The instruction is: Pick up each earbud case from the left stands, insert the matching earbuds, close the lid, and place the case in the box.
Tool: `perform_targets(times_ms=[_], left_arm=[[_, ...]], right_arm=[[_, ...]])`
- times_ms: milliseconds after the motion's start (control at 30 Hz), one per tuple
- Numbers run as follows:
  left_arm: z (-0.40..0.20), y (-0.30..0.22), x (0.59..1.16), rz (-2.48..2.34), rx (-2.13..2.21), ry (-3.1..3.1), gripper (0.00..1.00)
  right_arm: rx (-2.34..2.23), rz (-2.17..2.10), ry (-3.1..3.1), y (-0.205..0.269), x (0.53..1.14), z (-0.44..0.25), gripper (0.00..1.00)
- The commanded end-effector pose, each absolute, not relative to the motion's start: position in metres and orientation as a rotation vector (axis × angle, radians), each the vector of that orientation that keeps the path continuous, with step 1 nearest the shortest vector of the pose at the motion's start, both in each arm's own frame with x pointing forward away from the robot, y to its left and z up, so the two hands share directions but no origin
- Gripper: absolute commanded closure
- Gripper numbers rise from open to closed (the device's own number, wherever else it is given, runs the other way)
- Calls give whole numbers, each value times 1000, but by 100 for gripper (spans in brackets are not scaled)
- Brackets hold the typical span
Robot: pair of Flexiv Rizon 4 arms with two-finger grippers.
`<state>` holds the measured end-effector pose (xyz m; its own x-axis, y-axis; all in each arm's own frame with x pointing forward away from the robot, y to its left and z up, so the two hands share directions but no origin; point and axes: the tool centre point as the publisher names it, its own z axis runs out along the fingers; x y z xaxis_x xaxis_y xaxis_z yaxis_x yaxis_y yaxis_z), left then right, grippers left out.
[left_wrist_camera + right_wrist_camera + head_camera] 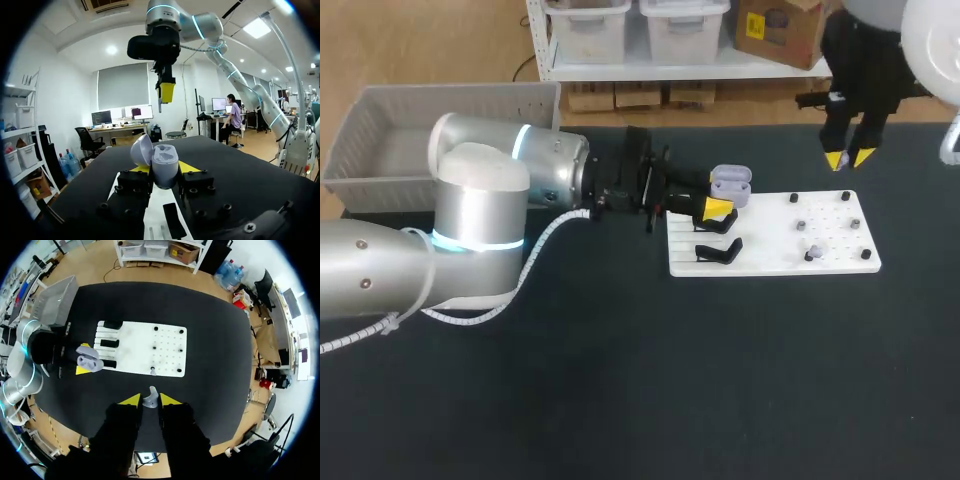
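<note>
Early days, by my reckoning. The left gripper has its yellow fingers pressed on either side of the earbud case. It holds the case upright with the lid tipped back, just over the 10 o'clock corner of the white board. From the left wrist view the hollows inside the case look bare, so I'd say no earbud has gone in yet.

The right gripper hangs in the air past the board's 1 o'clock corner, well apart from the case. Its fingers pinch a small grey earbud between the tips. A second earbud sits on the board toward 4 o'clock, among the black pegs.

So the pick-up looks done and the first earbud is in hand. What remains is seating that one, fetching and seating the other, shutting the lid and carrying the case to the grey box at the table's 10 o'clock. I see no case in the box. The black stands on the board's 9 o'clock side carry no other case that I can make out.
</note>
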<state>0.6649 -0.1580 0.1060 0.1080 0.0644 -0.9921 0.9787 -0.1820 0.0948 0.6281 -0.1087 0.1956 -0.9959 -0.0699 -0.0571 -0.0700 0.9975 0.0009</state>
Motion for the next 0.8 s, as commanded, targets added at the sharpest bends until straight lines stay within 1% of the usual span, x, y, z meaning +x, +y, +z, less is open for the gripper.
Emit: perform_targets(times_ms=[33,267,800], left_arm=[[101,-161,663,-1215,1421,1098,100],[101,-162,664,-1206,1400,1101,100],[101,-162,664,-1206,1400,1101,100]], right_arm=[[-58,39,3094,-104,629,201,100],[39,135,3119,-95,632,203,100],[39,135,3119,-95,632,203,100]])
